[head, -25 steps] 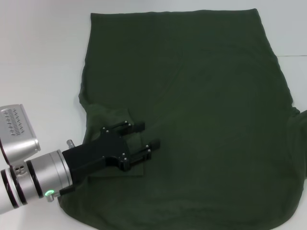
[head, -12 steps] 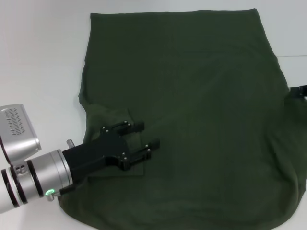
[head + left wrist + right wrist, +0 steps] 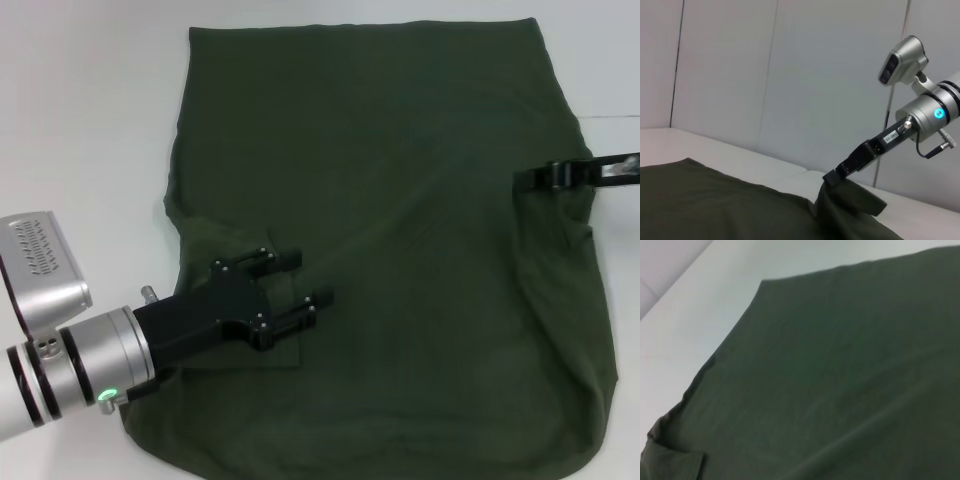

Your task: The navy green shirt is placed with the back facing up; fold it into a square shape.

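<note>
On the white table (image 3: pixel 90 120) the navy green shirt (image 3: pixel 400 160) lies spread plain side up, filling most of the head view, with its left sleeve folded in over the body near the lower left. The left gripper (image 3: pixel 312 282) rests low over that folded sleeve, its two black fingers (image 3: pixel 283 262) apart with the cloth flat beneath them, nothing pinched. The right gripper (image 3: pixel 525 181) reaches in from the right edge; the left wrist view shows its tip pressed into a raised peak of fabric (image 3: pixel 847 195), so it appears to be clamped on the shirt's right side, lifted off the table. The step in hand looks like the matching inward fold of the right side. To do it well, the right arm should carry its edge across in a low arc, high enough that the cloth does not drag and bunch, and lay it down parallel to the long side so the folded panel comes out straight; the left gripper is best kept clear of the incoming flap, or holding the sleeve down so it does not slide. The fabric is a matte, soft knit that drapes limply and shows shallow diagonal creases running from the lifted point toward the left gripper; the hem at the far end is straight, the near edge rounded and slightly rumpled
</note>
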